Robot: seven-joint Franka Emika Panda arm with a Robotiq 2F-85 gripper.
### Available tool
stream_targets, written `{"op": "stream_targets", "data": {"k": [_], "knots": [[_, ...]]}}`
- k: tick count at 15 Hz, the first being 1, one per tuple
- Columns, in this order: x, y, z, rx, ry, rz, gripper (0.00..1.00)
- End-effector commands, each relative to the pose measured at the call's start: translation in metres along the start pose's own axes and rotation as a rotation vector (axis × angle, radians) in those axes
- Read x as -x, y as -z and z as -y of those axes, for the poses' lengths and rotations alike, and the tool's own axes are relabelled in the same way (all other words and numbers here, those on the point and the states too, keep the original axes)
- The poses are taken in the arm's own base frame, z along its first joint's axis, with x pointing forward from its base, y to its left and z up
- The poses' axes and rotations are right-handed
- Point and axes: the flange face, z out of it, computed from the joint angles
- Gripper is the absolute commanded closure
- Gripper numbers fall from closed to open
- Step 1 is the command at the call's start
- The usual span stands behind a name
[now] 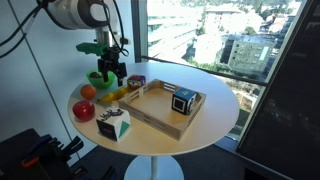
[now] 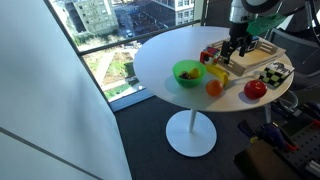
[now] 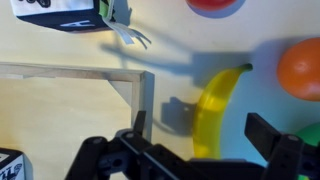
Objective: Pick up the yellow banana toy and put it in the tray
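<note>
The yellow banana toy [image 3: 213,100] lies on the white table between the tray and the orange fruit. It also shows in both exterior views [image 1: 119,95] [image 2: 218,72]. The light-wood tray [image 1: 150,113] [image 2: 252,62] lies beside it, and its corner rim [image 3: 70,70] is just left of the banana in the wrist view. My gripper [image 3: 199,126] is open, and its two fingers straddle the near end of the banana from above. In the exterior views it hangs just over the banana [image 1: 115,72] [image 2: 238,48]. The fingers do not touch the banana.
A green bowl [image 1: 100,77] [image 2: 187,72], an orange fruit [image 3: 300,68] [image 2: 213,87] and a red apple [image 1: 84,110] [image 2: 256,88] sit around the banana. A white printed box [image 1: 113,124] [image 3: 60,12] stands nearby. A black cube [image 1: 183,100] sits in the tray.
</note>
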Motion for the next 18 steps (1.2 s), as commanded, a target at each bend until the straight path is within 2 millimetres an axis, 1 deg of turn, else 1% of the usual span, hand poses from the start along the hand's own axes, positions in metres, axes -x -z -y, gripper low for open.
{"op": "stream_targets", "data": {"k": [1,5,8,13,18], "knots": [[-0.018,-0.010,0.011,0.015,-0.003,-0.016,0.00],[-0.032,-0.028,0.018,0.018,-0.014,-0.018,0.00],[-0.041,-0.036,0.020,0.022,-0.022,-0.024,0.00],[-0.051,-0.046,0.021,0.018,-0.032,-0.031,0.00],[-0.056,-0.053,0.021,0.019,-0.035,-0.044,0.00]]}}
